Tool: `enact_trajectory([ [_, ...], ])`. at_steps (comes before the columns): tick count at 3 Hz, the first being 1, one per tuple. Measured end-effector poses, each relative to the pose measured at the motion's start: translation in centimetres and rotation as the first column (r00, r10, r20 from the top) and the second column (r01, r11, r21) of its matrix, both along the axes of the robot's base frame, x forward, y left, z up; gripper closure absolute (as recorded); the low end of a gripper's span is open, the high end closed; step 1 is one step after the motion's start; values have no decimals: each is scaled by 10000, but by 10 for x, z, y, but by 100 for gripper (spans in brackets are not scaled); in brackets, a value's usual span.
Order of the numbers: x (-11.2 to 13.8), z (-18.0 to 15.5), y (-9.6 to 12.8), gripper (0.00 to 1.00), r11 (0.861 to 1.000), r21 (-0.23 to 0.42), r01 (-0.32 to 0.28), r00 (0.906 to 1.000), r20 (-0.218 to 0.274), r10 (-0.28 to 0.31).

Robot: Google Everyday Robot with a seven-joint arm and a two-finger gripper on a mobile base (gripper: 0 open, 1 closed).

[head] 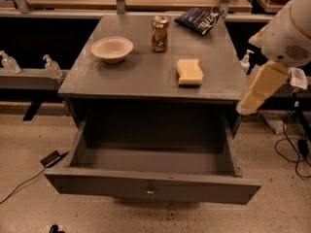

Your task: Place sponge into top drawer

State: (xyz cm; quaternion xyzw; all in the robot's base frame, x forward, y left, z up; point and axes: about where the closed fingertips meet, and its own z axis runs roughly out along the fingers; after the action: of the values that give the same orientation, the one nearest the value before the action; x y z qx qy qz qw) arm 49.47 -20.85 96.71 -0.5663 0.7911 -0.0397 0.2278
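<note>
The pale yellow sponge lies flat on the grey cabinet top, right of centre and near the front edge. The top drawer below it is pulled wide open and looks empty; its small metal knob sits at the centre of the front panel. My gripper, with cream-coloured fingers pointing down, hangs off the cabinet's right side, beyond the top's front right corner and apart from the sponge. It holds nothing that I can see.
A cream bowl, a copper-coloured can and a dark chip bag stand on the cabinet top behind the sponge. Small pump bottles sit on a shelf at the left. A black device with a cable lies on the floor at the left.
</note>
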Motion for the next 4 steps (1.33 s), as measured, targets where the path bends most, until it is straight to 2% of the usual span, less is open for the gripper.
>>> enact_trajectory([
  [1, 86, -14, 18, 0, 9839, 1775, 216, 9927, 1129, -421],
  [2, 137, -24, 32, 0, 9552, 2955, 146, 9881, 1423, -591],
  [3, 175, -55, 54, 0, 9231, 3842, 149, 9963, 728, -463],
  [4, 187, -82, 67, 0, 9132, 4071, 164, 9995, 167, -254],
])
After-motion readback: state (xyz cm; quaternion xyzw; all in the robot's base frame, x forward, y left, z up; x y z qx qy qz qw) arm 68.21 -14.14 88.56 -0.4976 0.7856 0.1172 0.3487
